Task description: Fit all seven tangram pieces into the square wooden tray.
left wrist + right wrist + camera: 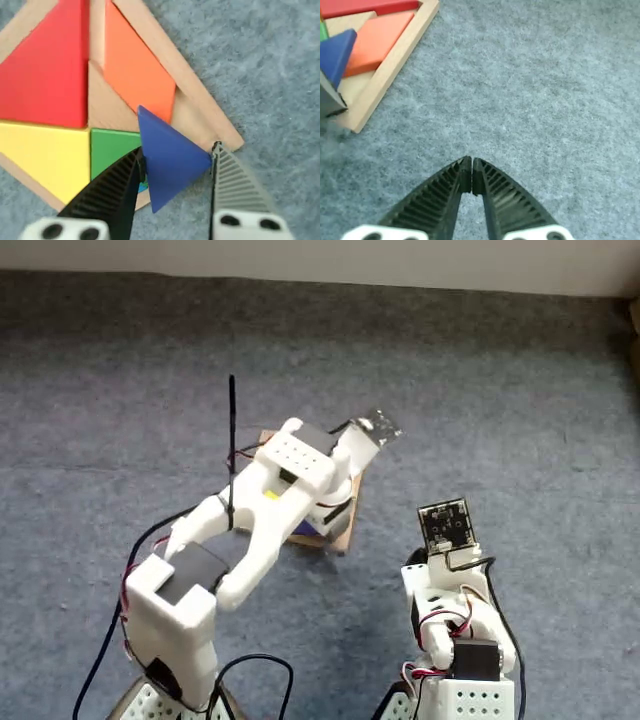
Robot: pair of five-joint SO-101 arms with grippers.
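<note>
The left tool clamps the blue triangle over a corner of the wooden tray, probably aiming for the bare gap beside the orange parallelogram; the right tool sits pinched together, empty.

Soft, even light lies over the grey carpet, dimming toward the far wall, with only faint shadows beneath the left arm and along the wooden tray edge, the arm's white plastic brightest of all.
</note>
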